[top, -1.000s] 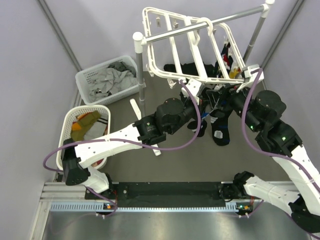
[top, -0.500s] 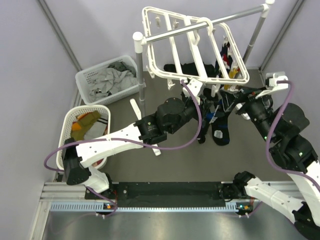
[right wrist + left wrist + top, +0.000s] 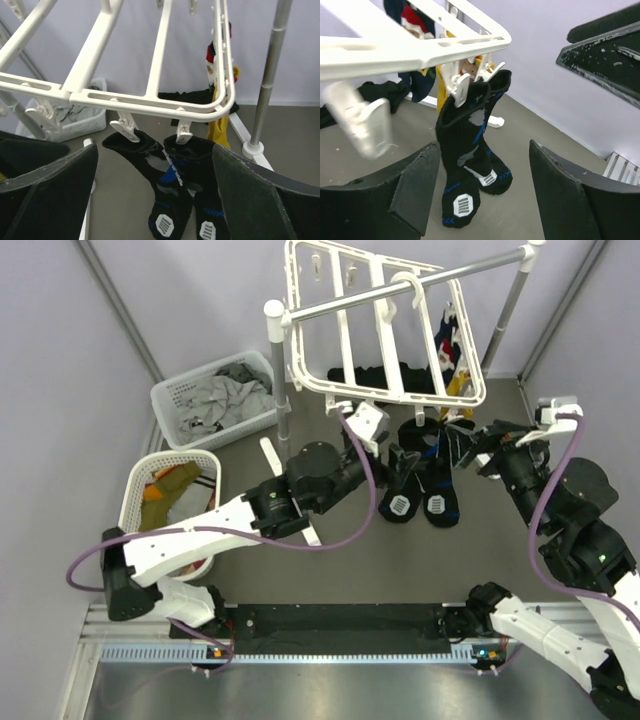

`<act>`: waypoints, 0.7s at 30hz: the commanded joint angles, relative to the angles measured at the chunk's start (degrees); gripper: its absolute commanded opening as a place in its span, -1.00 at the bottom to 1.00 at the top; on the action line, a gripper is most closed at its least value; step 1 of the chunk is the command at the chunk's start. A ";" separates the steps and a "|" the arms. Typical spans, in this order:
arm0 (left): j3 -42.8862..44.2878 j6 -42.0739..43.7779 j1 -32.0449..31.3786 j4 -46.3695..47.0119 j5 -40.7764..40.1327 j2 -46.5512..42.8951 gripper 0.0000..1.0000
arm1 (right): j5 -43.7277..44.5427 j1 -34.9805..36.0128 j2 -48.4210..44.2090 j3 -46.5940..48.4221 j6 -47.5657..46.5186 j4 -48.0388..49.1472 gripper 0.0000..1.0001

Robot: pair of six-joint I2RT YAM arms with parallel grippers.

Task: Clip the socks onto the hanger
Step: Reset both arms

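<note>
- My left claw [image 3: 365, 430] stands wide with nothing between its fingers [image 3: 415, 185]. It sits just below the hanger's near rail, facing the hanging socks.
- My right claw [image 3: 478, 443] is wide as well and empty. Its fingers [image 3: 260, 200] frame my view of the same pair from the right.
- The hanger [image 3: 410, 396] hangs tilted from the top bar of the grey pole rack [image 3: 500, 260], caught there by its hook.
- Two black socks [image 3: 400, 485] with blue and white marks hang side by side from the near rail, close to its right corner. Each cuff is pinched in one of the white clips [image 3: 125, 127].
- I cannot tell whether their toes touch the counter [image 3: 330, 570].
- A yellow sock [image 3: 220, 125] and a multicoloured sock [image 3: 216, 55] hang along the hanger's right side rail.
- A black garment [image 3: 368, 373] lies on the counter behind the hanger.
- To my left stand two white baskets. The far basket [image 3: 228, 430] holds grey cloths [image 3: 215, 400], and the near basket [image 3: 131, 502] holds something yellow-orange.
</note>
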 commanded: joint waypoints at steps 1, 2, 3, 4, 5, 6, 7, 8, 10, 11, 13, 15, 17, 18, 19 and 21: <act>-3.16 1.70 0.41 -1.00 -2.09 -8.61 0.54 | 6.48 0.33 -3.62 -1.84 -0.45 0.38 0.93; -4.21 1.35 0.41 -3.71 -3.49 -11.06 0.55 | 7.54 0.25 -4.32 -2.36 -0.45 0.03 0.97; -4.91 0.83 0.41 -4.87 -6.82 -12.39 0.57 | 9.38 0.24 -5.46 -3.24 -0.45 -0.06 0.97; -5.70 0.56 0.41 -6.45 -8.94 -13.79 0.58 | 10.52 0.24 -6.08 -3.60 -0.53 -0.32 0.97; -7.28 0.30 0.49 -7.94 -10.44 -16.68 0.59 | 11.49 0.24 -6.78 -4.03 -0.71 -0.58 0.98; -8.16 0.21 0.49 -10.31 -11.76 -18.27 0.61 | 12.90 0.33 -7.31 -4.91 -1.06 -0.93 0.97; -9.04 0.03 0.49 -11.37 -14.21 -19.94 0.62 | 13.87 0.25 -8.80 -5.44 -1.76 -1.02 0.98; -10.96 -0.40 0.49 -12.17 -15.36 -23.26 0.63 | 14.83 0.33 -9.51 -6.05 -1.85 -1.20 0.97; -12.91 -0.67 0.58 -14.89 -18.35 -26.71 0.68 | 18.00 0.33 -12.13 -7.99 -1.85 -1.55 0.97; -14.48 -1.02 0.58 -15.86 -21.58 -30.03 0.70 | 18.96 0.25 -13.28 -8.69 -1.85 -1.64 0.97; -15.99 -1.20 0.67 -18.75 -25.03 -33.04 0.77 | 21.25 0.33 -15.13 -11.06 -1.94 -1.81 0.97; -17.92 -0.76 0.76 -20.43 -29.60 -37.26 0.81 | 22.66 0.24 -17.77 -13.16 -1.68 -1.99 0.97; -19.76 0.11 0.76 -22.54 -33.11 -40.59 0.84 | 23.02 0.24 -20.22 -14.40 -1.76 -2.34 0.97; -20.47 0.55 0.76 -22.98 -34.35 -41.74 0.85 | 23.28 0.24 -21.02 -15.54 -1.68 -2.34 0.97; -21.35 0.99 0.76 -22.99 -35.32 -42.71 0.86 | 23.45 0.33 -21.72 -16.16 -1.68 -2.69 0.97; -23.63 1.79 0.76 -23.16 -36.64 -45.79 0.89 | 24.07 0.24 -23.83 -17.13 -1.33 -3.83 0.97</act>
